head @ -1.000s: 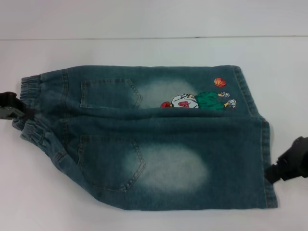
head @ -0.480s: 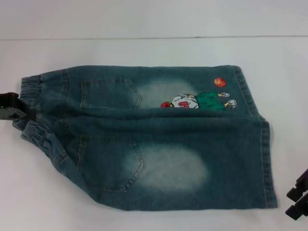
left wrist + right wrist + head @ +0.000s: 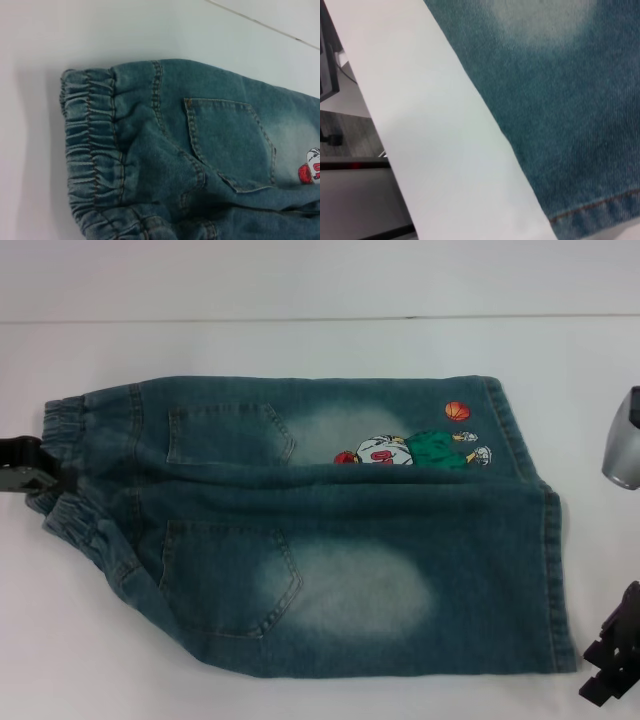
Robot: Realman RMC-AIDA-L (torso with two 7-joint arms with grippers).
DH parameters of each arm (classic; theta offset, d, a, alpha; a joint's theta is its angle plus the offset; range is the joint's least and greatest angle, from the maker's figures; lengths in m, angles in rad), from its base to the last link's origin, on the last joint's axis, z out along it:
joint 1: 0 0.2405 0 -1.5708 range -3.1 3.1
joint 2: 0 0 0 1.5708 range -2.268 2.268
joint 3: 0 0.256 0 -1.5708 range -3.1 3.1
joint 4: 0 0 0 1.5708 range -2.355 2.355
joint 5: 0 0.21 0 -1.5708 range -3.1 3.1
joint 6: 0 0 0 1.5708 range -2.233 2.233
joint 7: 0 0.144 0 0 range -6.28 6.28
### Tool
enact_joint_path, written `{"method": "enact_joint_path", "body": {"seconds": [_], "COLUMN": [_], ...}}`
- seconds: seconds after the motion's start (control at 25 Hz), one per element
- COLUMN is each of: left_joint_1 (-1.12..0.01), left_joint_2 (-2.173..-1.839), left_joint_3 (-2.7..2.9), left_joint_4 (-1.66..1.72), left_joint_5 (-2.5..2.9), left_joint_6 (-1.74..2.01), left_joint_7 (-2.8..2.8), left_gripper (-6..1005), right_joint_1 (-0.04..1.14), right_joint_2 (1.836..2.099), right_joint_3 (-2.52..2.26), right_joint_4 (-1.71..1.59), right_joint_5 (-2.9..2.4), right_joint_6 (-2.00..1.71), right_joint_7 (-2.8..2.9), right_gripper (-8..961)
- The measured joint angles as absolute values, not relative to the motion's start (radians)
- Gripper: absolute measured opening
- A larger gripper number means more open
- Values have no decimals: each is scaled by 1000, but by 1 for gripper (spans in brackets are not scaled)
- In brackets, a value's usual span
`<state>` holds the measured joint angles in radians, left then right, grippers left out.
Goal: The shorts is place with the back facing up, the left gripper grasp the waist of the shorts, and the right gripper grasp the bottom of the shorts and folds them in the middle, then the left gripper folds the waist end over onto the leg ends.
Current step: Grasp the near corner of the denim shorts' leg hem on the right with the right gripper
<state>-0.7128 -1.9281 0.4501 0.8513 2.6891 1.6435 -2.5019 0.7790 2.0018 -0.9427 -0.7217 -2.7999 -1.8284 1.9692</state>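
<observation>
- Two grippers: left gripper (image 3: 35,468) clamped on the waist (image 3: 68,465) of the shorts (image 3: 330,530), near the table's (image 3: 300,350) left edge.
- Right gripper (image 3: 615,665) off the hem (image 3: 560,580), at the right edge; jaws part open.

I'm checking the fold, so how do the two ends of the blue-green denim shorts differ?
The ruffled elastic waist is gathered and narrower; the leg ends are flat, straight-stitched and wider. The left gripper is at the waist; the right gripper sits off the hems. Both ends lie on the white table.

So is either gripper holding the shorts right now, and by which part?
The left gripper is holding the waist of the shorts. The right gripper hangs clear of the leg ends, holding nothing.
</observation>
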Motion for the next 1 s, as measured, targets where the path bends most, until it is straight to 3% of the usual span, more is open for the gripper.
{"method": "enact_joint_path", "body": {"seconds": [1.0], "left_joint_1": [-710], "left_joint_2": [-1935], "left_joint_3": [459], "left_joint_4": [848], "left_joint_5": [2689], "left_joint_6": [1630], "left_joint_7": [-2499], "left_gripper": [39], "right_joint_1": [826], "right_joint_2": [2033], "right_joint_3": [-936], "right_joint_4": [-687], "right_joint_5": [-2790], "right_joint_6": [-1762], "right_joint_7": [1964], "right_gripper": [594]}}
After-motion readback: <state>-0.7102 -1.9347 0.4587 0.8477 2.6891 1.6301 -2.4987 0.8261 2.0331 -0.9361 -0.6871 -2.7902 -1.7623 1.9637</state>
